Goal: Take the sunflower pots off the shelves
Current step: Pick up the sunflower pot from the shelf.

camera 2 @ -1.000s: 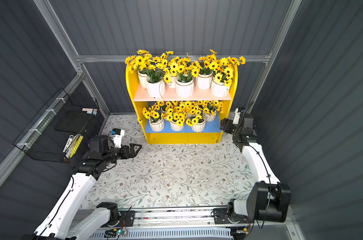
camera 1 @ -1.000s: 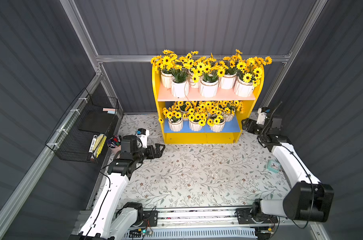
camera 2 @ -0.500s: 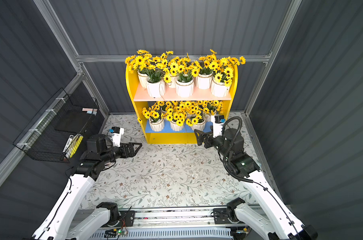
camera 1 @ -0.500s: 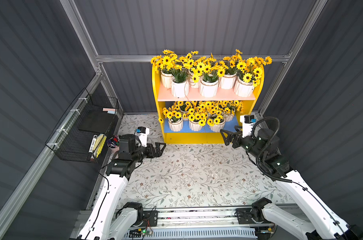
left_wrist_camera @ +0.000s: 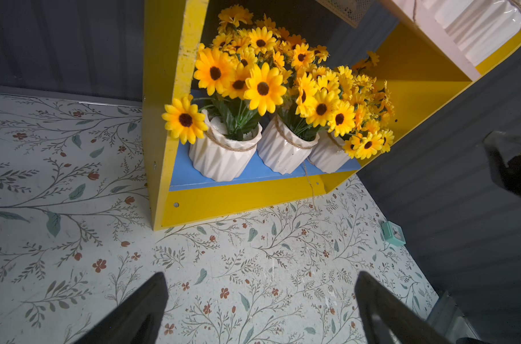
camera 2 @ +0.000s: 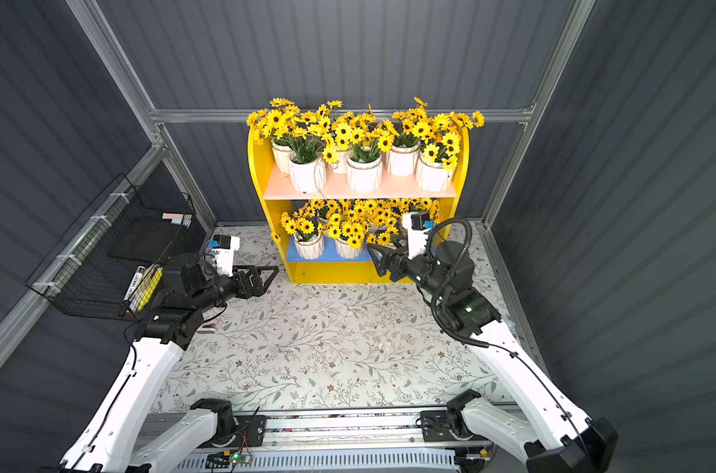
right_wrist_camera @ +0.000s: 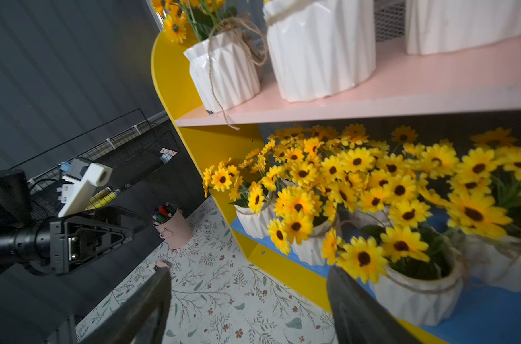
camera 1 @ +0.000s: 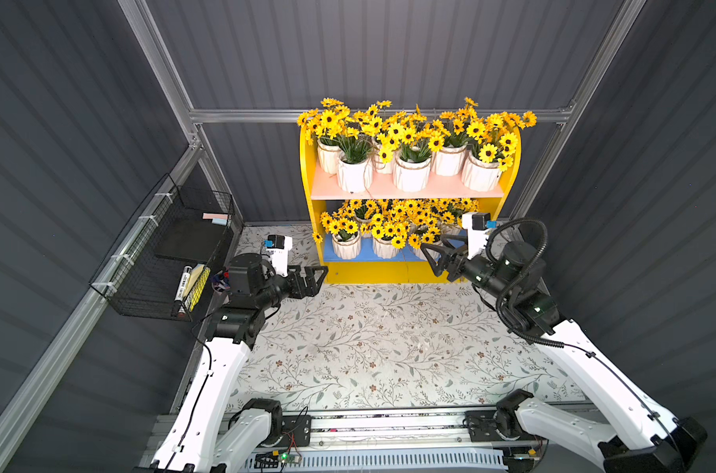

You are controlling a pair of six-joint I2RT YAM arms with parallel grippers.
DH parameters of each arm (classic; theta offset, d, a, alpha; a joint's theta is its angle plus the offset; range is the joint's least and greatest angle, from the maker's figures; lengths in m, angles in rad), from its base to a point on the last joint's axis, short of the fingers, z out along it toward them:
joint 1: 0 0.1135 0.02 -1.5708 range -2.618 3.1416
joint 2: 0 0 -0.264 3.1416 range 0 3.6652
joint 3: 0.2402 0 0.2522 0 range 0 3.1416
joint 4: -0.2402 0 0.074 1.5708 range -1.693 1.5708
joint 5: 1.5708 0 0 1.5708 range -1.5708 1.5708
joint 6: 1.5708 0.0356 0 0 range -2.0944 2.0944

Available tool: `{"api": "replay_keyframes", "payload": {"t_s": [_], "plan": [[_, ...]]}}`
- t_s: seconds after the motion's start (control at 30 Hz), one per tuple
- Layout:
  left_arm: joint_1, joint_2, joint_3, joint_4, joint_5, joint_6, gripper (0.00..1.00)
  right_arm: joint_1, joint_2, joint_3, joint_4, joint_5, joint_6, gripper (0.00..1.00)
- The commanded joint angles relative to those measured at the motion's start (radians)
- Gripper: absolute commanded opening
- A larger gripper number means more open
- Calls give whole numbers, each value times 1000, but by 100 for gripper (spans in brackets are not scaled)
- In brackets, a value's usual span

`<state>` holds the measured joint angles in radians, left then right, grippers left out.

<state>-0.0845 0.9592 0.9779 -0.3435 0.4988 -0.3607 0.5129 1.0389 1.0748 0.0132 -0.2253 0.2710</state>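
Tabletop [camera 1: 368, 348] in front of the shelves [camera 1: 306, 213] lies wide open; sunflower pots [camera 1: 385, 247] crowd the blue board [camera 1: 364, 250], blooms packed under the pink board [camera 1: 405, 192].

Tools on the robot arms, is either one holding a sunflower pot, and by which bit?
Nothing is held. The left tool and right tool are both open and empty; the sunflower pots stand on the shelves.
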Motion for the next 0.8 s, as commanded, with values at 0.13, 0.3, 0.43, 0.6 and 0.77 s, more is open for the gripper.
{"api": "replay_keyframes", "payload": {"t_s": [0.13, 0.3, 0.43, 0.6, 0.77], "plan": [[-6, 59, 63, 64, 73, 5, 99, 224, 138, 235, -43, 512, -366, 99], [-6, 39, 10, 117, 81, 5, 99, 198, 271, 395, -32, 646, -428, 99], [-7, 11, -33, 143, 65, 17, 99, 134, 368, 546, -139, 558, -391, 99], [-6, -7, -63, 144, 56, 26, 99, 39, 422, 612, -184, 410, -309, 99], [-6, -5, -66, 148, 68, 26, 99, 11, 456, 640, -177, 287, -324, 99]]}}
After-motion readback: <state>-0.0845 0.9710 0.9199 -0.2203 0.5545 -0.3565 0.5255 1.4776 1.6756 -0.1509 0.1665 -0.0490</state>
